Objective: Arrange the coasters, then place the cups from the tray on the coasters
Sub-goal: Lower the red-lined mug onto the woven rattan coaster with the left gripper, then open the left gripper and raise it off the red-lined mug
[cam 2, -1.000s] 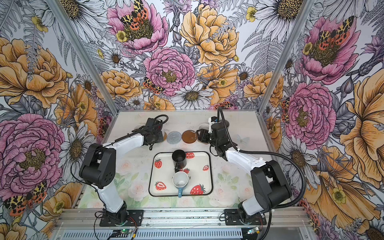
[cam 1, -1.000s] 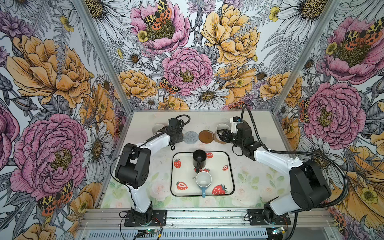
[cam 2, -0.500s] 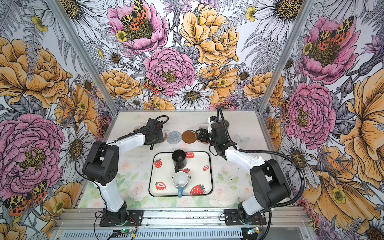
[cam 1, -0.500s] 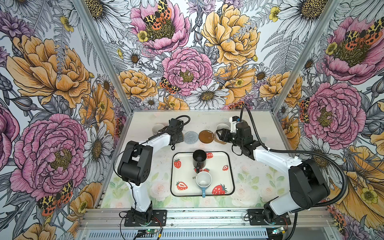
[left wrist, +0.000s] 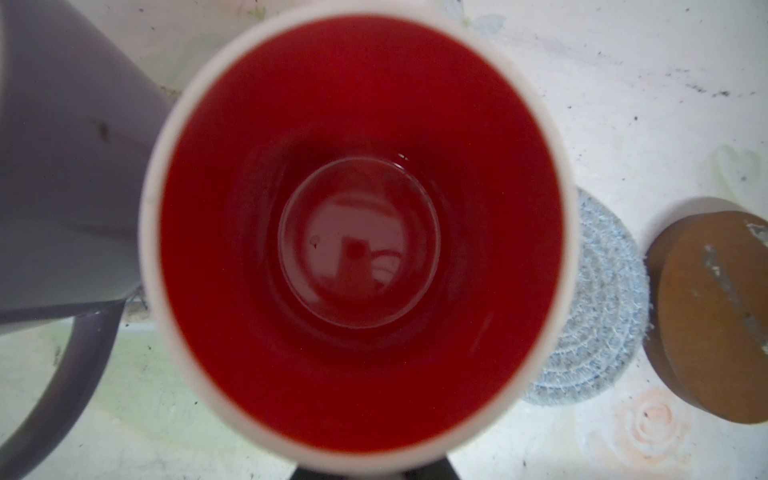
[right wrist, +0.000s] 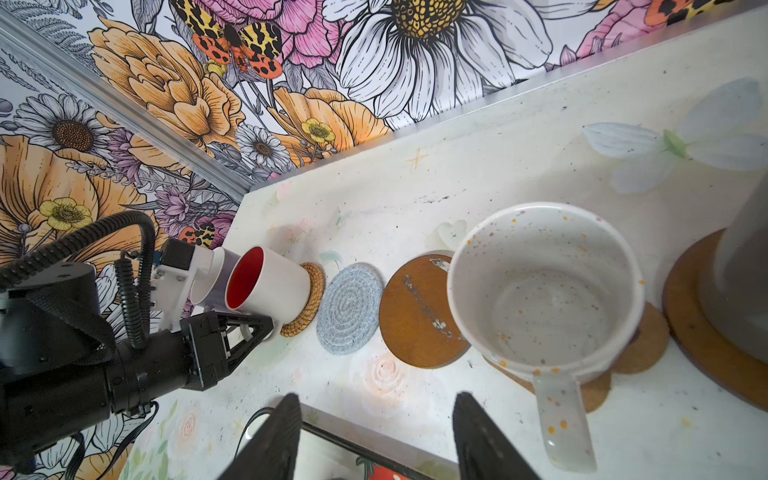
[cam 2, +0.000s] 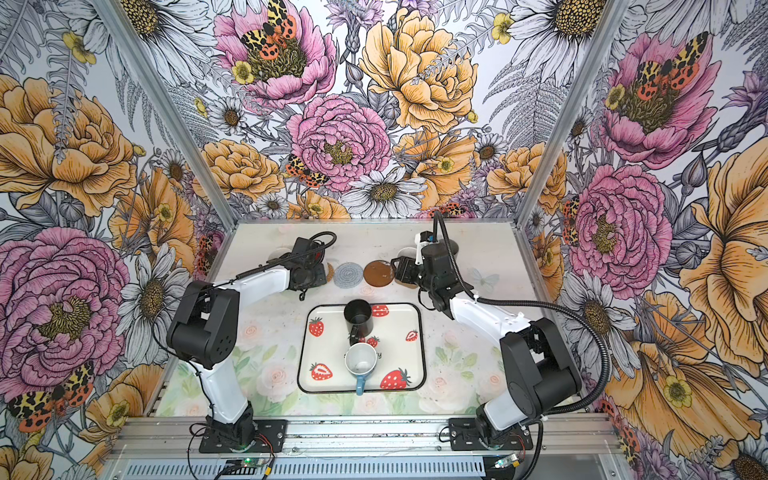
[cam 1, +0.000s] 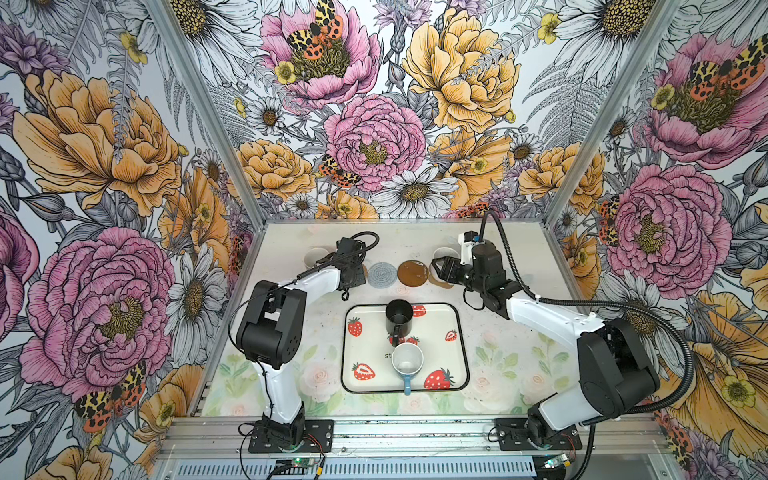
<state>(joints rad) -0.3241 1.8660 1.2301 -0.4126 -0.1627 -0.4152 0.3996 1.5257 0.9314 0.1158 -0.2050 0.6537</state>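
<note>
Little has shifted: your left gripper (right wrist: 249,332) stays pinched on the handle of the red-inside white mug (right wrist: 266,286), which sits on the woven tan rattan coaster (right wrist: 309,299). Your right gripper (right wrist: 376,432) hangs open and empty. Check the mug sits flat, then release gently.

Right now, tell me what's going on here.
The left pincer is shut on the handle of the red-inside mug, set at the woven coaster. The right pincer is open near the speckled mug on its cork coaster. The grey spiral coaster and a brown disc are bare; the black mug and light blue mug sit on the tray.
</note>
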